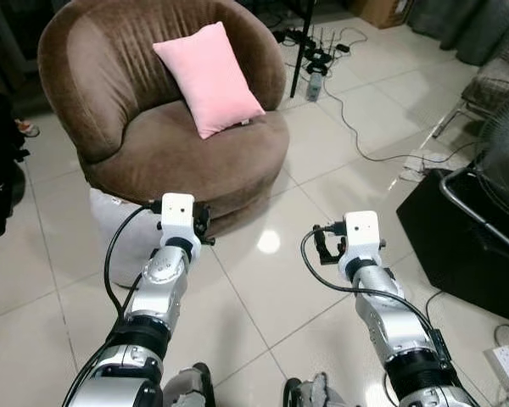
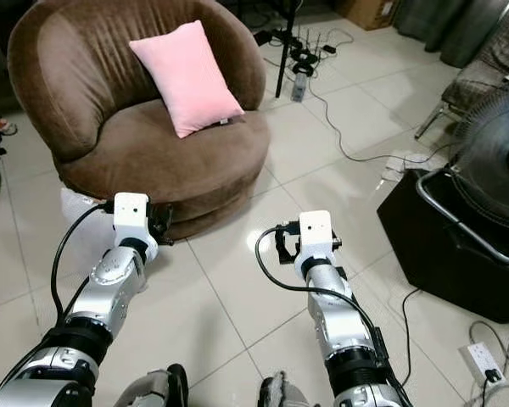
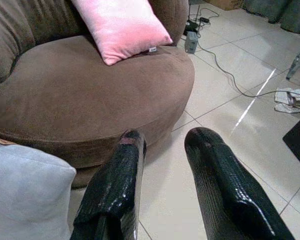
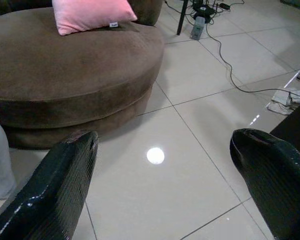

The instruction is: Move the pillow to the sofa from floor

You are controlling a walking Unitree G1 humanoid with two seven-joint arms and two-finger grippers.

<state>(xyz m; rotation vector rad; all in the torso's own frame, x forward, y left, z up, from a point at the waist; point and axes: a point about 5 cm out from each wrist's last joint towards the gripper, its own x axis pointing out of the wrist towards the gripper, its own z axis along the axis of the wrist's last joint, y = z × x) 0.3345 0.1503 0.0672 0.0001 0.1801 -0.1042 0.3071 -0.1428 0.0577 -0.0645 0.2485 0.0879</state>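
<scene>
Both silver arms reach out over the tiled floor [image 1: 263,280], the left gripper [image 3: 162,145] narrowly parted beside a grey pillow [image 3: 25,190] on the floor, the right gripper [image 4: 162,142] spread wide, while a pink pillow [image 1: 208,78] leans upright on the brown sofa [image 1: 187,153].

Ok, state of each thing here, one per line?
Pink pillow: propped against the sofa's backrest.
Grey pillow: on the floor beside the sofa base.
Brown sofa: holds the pink pillow.
Left gripper: open, holding nothing.
Right gripper: open wide, holding nothing.
</scene>
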